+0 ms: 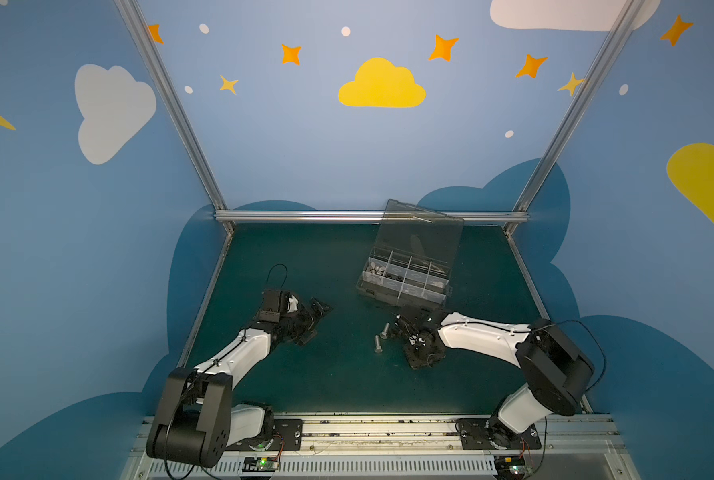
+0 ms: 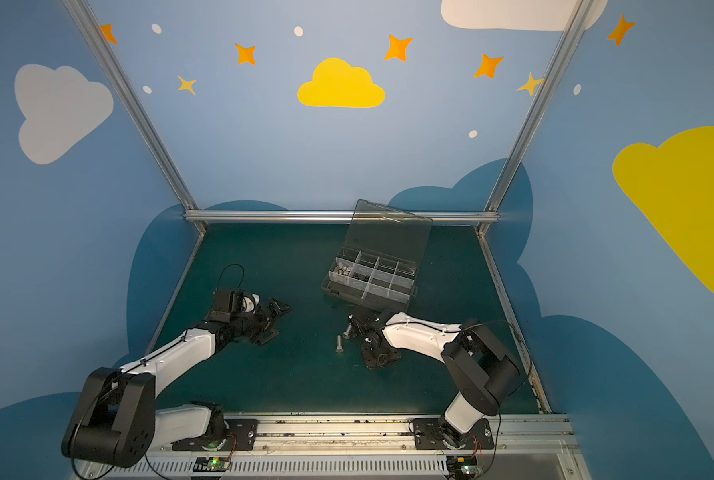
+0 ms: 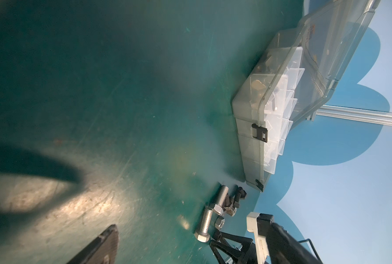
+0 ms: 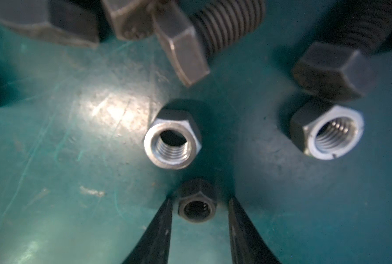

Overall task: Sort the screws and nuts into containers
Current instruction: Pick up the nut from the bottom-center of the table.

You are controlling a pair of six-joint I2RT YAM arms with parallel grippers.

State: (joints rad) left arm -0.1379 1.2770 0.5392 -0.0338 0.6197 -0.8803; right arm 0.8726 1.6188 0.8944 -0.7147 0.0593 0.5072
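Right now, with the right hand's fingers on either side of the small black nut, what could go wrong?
1. The black nut sits nearer one finger of the right hand than the other, so closing may push or spin it out of the grip.
2. A silver nut lies just past the fingertips; if the black nut skids forward, it could knock that one out of place.

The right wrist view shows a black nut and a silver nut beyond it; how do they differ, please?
The black nut is dark and smaller; the middle silver nut is bright and larger. The black nut sits inside the right claw; the middle silver nut lies free beyond it. Both are hexagonal, threaded, hole upward.
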